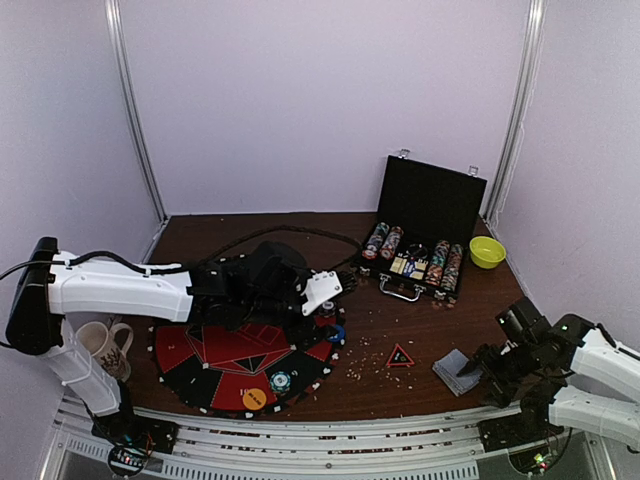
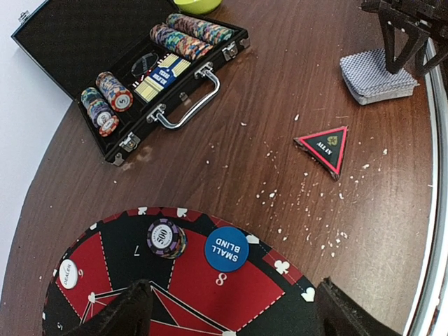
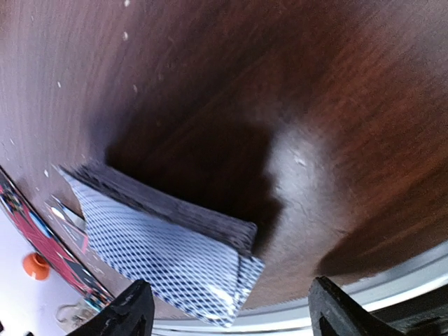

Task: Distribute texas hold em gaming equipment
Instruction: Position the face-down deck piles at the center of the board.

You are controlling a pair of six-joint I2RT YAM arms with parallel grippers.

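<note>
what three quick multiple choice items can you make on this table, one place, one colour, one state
1. The black chip case is: A shut, B open with chips inside, C upside down.
2. The ALL IN triangle lies: A in the case, B on bare table between the round mat and the card deck, C on the mat.
3. The SMALL BLIND disc is: A orange, B white, C blue.
Answers: 1 B, its lid stands up behind the chip rows; 2 B, brown wood shows all round it; 3 C, its face is blue.
</note>
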